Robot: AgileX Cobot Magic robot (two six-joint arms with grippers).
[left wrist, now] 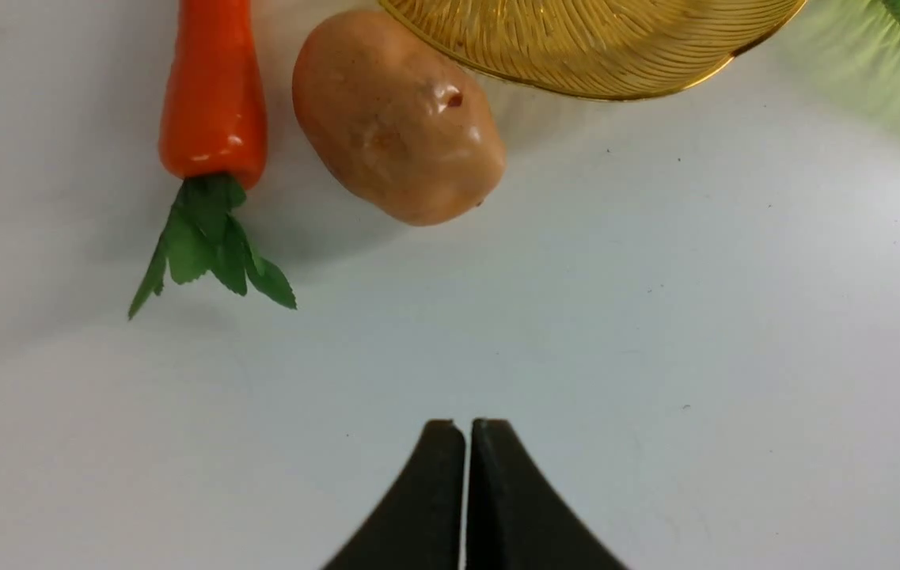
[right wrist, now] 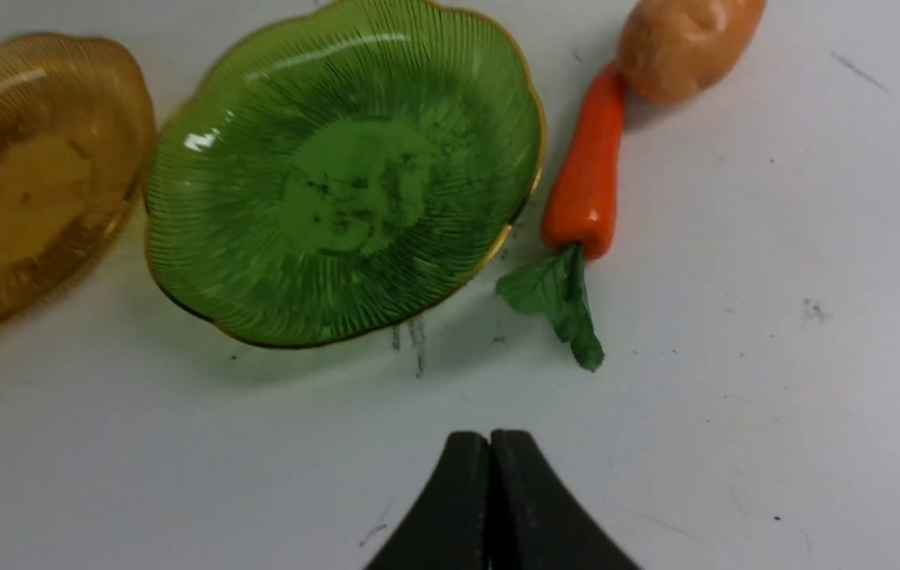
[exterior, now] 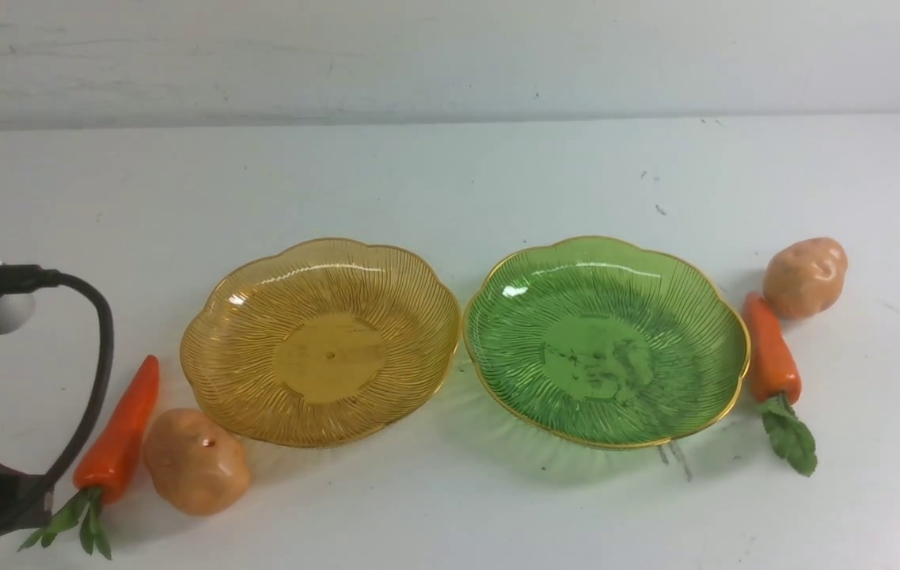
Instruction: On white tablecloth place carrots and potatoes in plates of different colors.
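On the white tablecloth (exterior: 450, 182) an amber-yellow plate (exterior: 321, 340) and a green plate (exterior: 606, 339) sit side by side, both bare inside. Left of the yellow plate lie a carrot (exterior: 119, 431) and a potato (exterior: 195, 461). A second carrot (exterior: 770, 358) and a second potato (exterior: 804, 276) lie right of the green plate. My left gripper (left wrist: 465, 427) is shut and holds nothing, hovering short of the left carrot (left wrist: 214, 95) and left potato (left wrist: 396, 119). My right gripper (right wrist: 489, 439) is shut and holds nothing, short of the green plate (right wrist: 343, 174) and right carrot (right wrist: 586, 170).
Part of my left arm with a black cable (exterior: 93, 348) shows at the front view's left edge, near the left carrot. A pale wall (exterior: 450, 55) rises behind the table's far edge. Dark scuff marks (right wrist: 414, 340) dot the cloth near the green plate.
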